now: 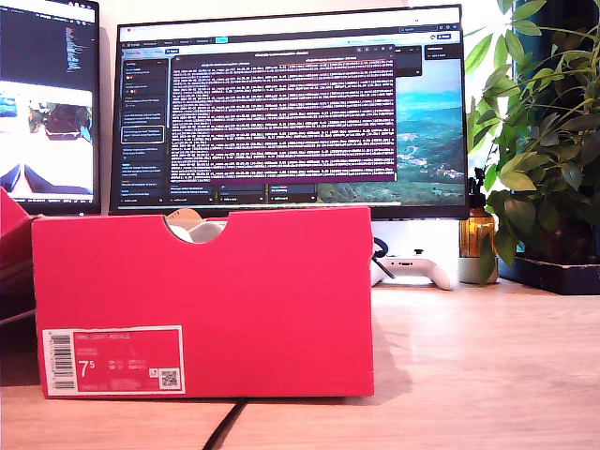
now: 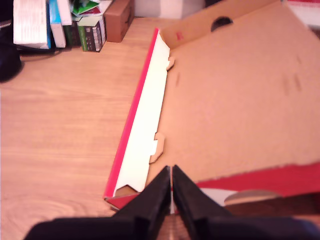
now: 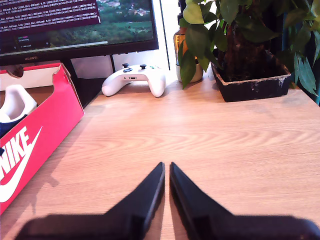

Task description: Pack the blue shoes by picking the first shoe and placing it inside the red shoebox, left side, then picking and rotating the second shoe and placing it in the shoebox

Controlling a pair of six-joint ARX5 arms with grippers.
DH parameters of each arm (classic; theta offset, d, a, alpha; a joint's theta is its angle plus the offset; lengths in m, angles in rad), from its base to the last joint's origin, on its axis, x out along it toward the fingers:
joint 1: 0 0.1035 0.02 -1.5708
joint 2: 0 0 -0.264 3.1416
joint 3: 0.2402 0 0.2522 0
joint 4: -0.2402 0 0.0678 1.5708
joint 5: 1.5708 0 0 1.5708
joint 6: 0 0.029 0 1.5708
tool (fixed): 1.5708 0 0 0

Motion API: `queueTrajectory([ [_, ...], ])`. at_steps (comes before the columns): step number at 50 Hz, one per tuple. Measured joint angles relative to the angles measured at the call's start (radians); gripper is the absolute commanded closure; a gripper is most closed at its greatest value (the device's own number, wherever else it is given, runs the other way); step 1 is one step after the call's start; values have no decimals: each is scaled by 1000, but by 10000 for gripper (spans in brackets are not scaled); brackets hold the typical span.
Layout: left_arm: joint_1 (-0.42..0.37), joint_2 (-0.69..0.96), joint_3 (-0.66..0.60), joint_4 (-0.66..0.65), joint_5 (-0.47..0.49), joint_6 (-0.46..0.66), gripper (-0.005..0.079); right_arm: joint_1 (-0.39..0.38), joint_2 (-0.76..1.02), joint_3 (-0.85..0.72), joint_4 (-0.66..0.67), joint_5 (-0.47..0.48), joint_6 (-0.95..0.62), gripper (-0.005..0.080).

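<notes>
Pale wooden desk underfoot, brightly lit. Ahead of my second gripper: wide monitor showing terminal text, white game controller, potted plant in dark tray. Second monitor at exterior view's left. Beyond my first gripper: stacked books, small cardboard box.

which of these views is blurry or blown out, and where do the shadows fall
Exterior view: sharp on the red shoebox, overexposed behind the plant; the box's shadow falls toward that view's right. First wrist view: soft and washed out, the box lid's pale flap glaring, my first gripper blurred. Second wrist view: clearest, with faint shadows under the game controller.
</notes>
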Motion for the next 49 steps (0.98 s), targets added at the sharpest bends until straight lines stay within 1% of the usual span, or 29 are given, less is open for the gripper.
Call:
queueTrajectory([
  [6, 0, 0, 0, 26, 5, 11, 762, 0, 0, 0, 0, 0, 0, 754],
  [9, 0, 0, -6, 61, 10, 29, 762, 0, 0, 0, 0, 0, 0, 754],
  [14, 0, 0, -37, 116, 44, 30, 762, 0, 0, 0, 0, 0, 0, 754],
  [19, 0, 0, -59, 124, 69, 33, 762, 0, 0, 0, 0, 0, 0, 754],
  [28, 0, 0, -60, 127, 70, 78, 762, 0, 0, 0, 1, 0, 0, 754],
  [49, 0, 0, -60, 127, 70, 78, 762, 0, 0, 0, 1, 0, 0, 754],
])
